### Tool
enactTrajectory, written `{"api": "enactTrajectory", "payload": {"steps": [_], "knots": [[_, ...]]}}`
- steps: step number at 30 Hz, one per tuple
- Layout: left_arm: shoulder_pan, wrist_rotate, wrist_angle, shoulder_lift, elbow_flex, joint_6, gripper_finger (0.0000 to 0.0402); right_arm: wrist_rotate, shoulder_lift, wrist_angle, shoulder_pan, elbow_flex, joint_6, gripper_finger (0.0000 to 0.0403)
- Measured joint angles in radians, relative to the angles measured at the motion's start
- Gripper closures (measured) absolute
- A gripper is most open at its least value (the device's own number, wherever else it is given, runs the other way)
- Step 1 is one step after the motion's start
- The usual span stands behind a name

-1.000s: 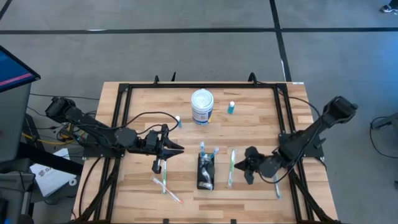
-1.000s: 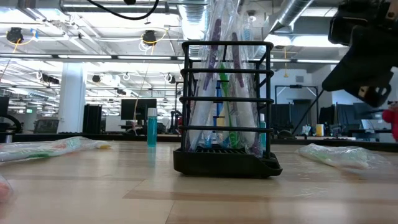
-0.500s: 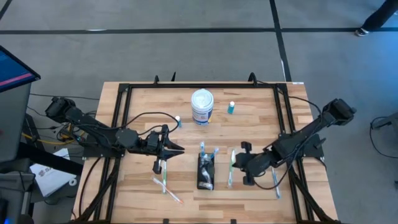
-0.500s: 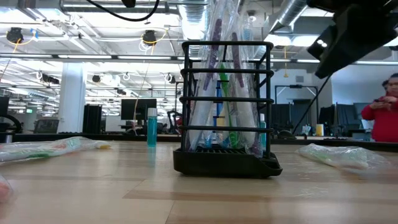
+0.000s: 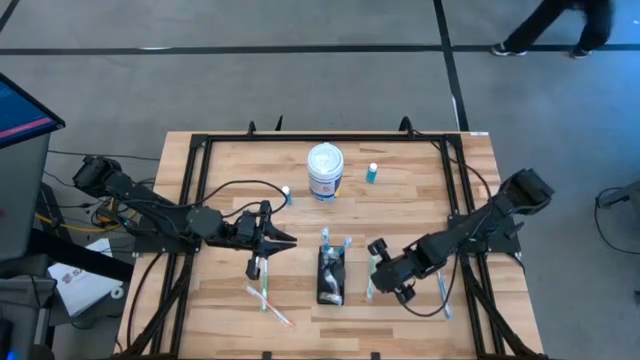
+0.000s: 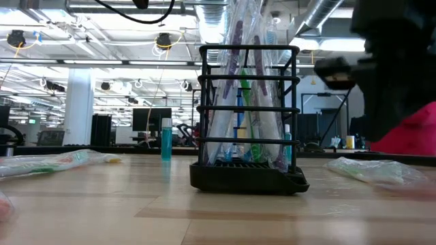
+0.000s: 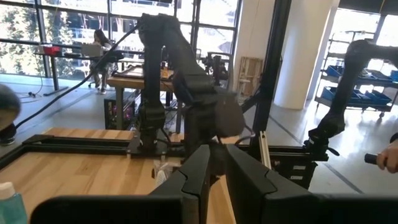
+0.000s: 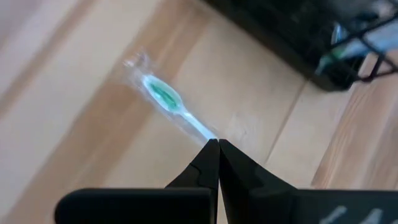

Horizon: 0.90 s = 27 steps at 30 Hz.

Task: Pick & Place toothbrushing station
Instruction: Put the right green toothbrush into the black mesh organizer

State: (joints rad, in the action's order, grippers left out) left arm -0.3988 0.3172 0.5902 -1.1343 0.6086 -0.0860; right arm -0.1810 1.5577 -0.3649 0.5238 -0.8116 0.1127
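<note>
The right arm reached low across the table [image 5: 420, 195] toward the black holder [image 5: 330, 276], its gripper [image 5: 378, 275] with fingers pressed together, empty, just over a wrapped green toothbrush [image 8: 166, 98] lying right beside the holder. The left arm lay stretched out on the holder's other side, its gripper [image 5: 283, 238] well apart from it; its fingers [image 7: 198, 180] were nearly closed, and whether they held anything could not be told. The holder stood upright near the table's front middle, a black wire rack on a dark tray, packed with wrapped toothbrushes in green, blue and purple. A white tub [image 5: 325, 170] stood behind it. Compared with a second earlier, the right gripper had come down lower and turned, while the left had not moved.
</note>
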Motion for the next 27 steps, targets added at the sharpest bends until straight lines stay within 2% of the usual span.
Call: {"api": "enactTrajectory", "payload": {"steps": [11,15,21,27], "knots": [[0.001,0.0,-0.01,0.0,0.0,0.003,0.0358,-0.003,0.046,-0.143,-0.027,-0.089,0.009,0.0395],[0.005,0.0,-0.028,0.0,0.0,0.002,0.0358,-0.002,0.07,-0.193,-0.036,-0.106,0.049,0.0361],[0.005,0.0,-0.037,0.0,0.0,0.001,0.0358,-0.001,0.065,-0.177,-0.043,-0.125,0.079,0.0299],[0.005,0.0,-0.037,0.0,0.0,0.0,0.0358,-0.001,0.087,-0.186,-0.042,-0.134,0.177,0.0259]]}}
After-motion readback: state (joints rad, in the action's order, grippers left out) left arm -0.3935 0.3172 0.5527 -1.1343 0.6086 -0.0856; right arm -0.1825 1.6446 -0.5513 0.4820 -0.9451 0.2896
